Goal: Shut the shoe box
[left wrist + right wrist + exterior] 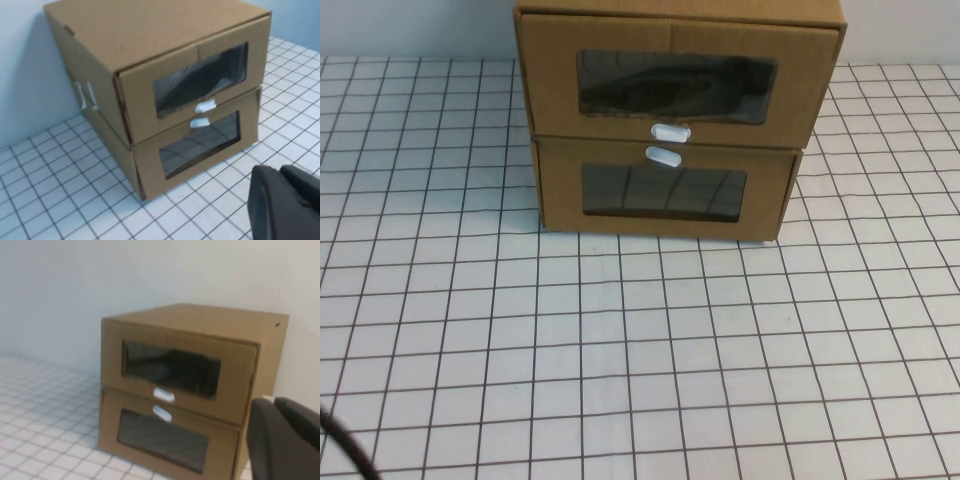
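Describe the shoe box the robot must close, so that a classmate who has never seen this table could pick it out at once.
Two brown cardboard drawer boxes are stacked at the far edge of the white gridded table, against the wall. The shoe box is the upper one, with a dark shoe behind its clear window. Its white pull tab sits below the window, whereas the lower box has its tab above its window.

A lab-style test bench is showing: a white gridded tabletop (620, 360) is lying against a plain pale wall (75, 285).
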